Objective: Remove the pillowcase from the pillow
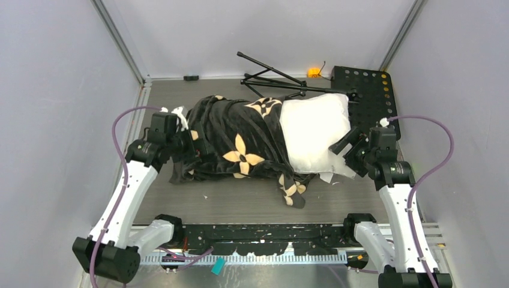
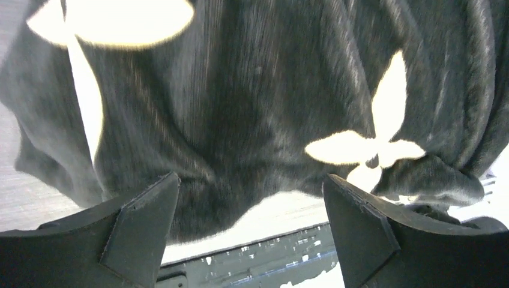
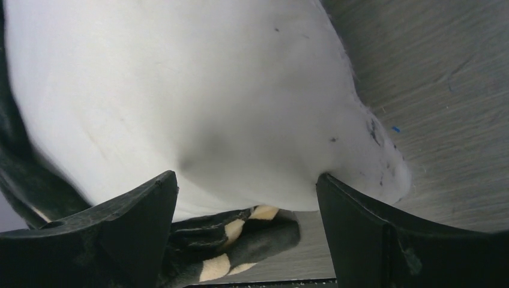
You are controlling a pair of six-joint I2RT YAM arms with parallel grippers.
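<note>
Enclosure with pale grey walls; grey wood-grain table. Pillow lies mid-table, long axis left-right, bare white end toward the right arm. Pillowcase is bunched over the pillow's left half, with a loose flap trailing past its near edge. Black perforated plate and folded tripod sit behind the pillow. Left jaws spread at the covered left end, gripping nothing. Right jaws spread at the pillow's near right corner, which lies just ahead of them, unpinched.

Black pillowcase printed with tan-orange four-petal flowers; plain white pillow.
</note>
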